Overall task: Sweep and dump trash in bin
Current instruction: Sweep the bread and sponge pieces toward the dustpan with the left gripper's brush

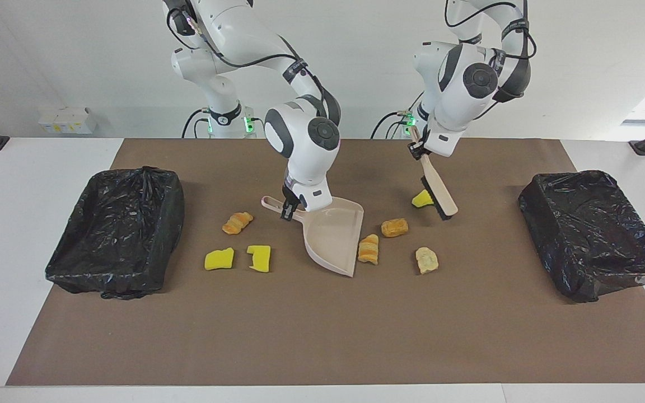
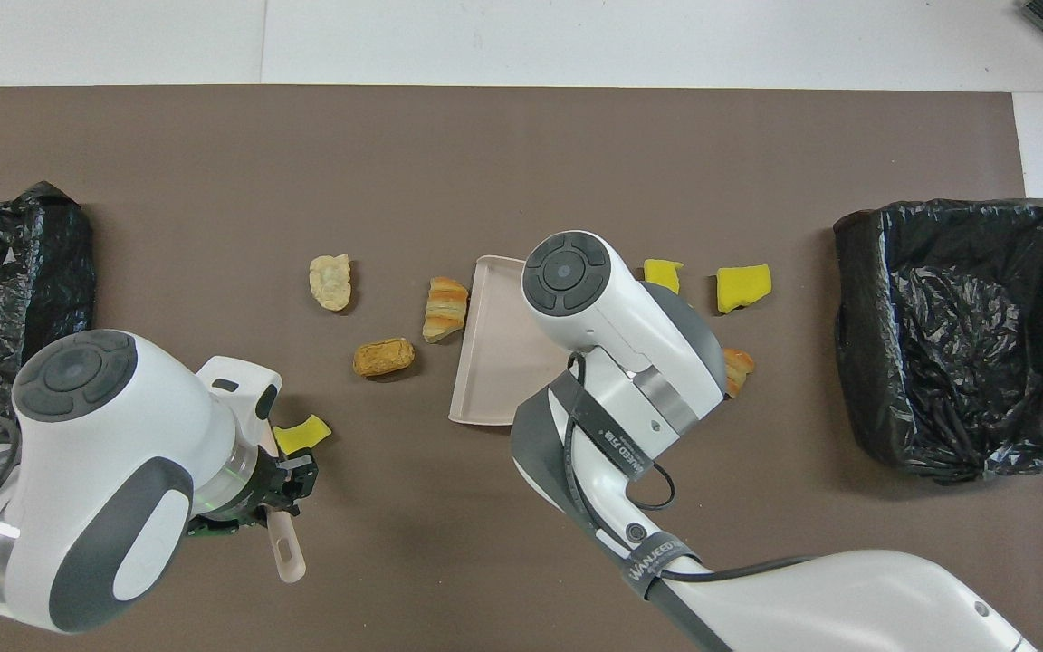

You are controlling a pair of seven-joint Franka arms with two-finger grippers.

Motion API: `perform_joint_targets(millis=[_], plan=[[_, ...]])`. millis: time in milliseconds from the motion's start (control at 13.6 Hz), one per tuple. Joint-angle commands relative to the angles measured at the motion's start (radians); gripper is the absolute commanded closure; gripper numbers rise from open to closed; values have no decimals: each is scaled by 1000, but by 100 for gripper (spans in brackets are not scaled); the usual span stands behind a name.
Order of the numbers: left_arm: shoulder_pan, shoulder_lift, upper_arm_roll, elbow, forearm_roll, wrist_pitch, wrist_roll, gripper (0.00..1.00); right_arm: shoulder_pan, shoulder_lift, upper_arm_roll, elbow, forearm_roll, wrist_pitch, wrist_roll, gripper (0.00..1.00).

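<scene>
**Brush raised, dustpan grounded, trash loose on the mat**

From the facing view, the right gripper (image 1: 288, 211) is clamped on the handle of the dustpan (image 1: 333, 235), whose lip rests on the brown mat (image 1: 322, 336) touching one croissant (image 1: 367, 248). The left gripper (image 1: 415, 149) is closed on the handle of the brush (image 1: 438, 190), which hangs tilted in the air, its bristled end over a yellow sponge chunk (image 1: 422, 198). A second pastry (image 1: 394, 227) and a pale lump (image 1: 426, 259) lie near the pan's mouth, toward the left arm's end. A third croissant (image 1: 237, 222) and two more sponge chunks (image 1: 219, 259) (image 1: 259, 257) lie toward the right arm's end of the pan. Two bins lined with black bags (image 1: 118, 229) (image 1: 591, 232) stand at the mat's ends; nothing shows inside either.

From the overhead view, the pan (image 2: 494, 362) is empty. The croissant (image 2: 445, 308) sits at its edge, the pastry (image 2: 383, 357) and lump (image 2: 330, 282) just past it, the sponge chunk (image 2: 301, 433) beside the left arm's wrist. The brush handle (image 2: 288, 554) pokes out under that wrist.

These pieces look light and soft, so I judge they will roll or skid under bristles rather than resist; short, low strokes toward the pan should serve. The foam may bounce off the lip. Brush and pan are stiff plastic, best held by their handles, as now.
</scene>
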Motion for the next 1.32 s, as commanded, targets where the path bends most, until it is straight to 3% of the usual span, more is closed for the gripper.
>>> perform_joint_targets(millis=[0, 220, 514, 807, 1247], plan=[[-5, -143, -12, -176, -2, -7, -162, 100, -9, -35, 6, -56, -14, 36, -91, 100], [-65, -128, -33, -297, -2, 165, -167, 100, -2, -46, 6, -75, -12, 39, -86, 100], [-67, 42, -33, -223, -6, 354, -32, 100, -7, -42, 6, -73, -6, 47, 37, 100], [-20, 161, -31, -60, -31, 366, 167, 100, -12, -42, 6, -73, -7, 44, 39, 100], [49, 207, -26, 8, -17, 371, 423, 100, -12, -41, 6, -70, -7, 44, 39, 100]])
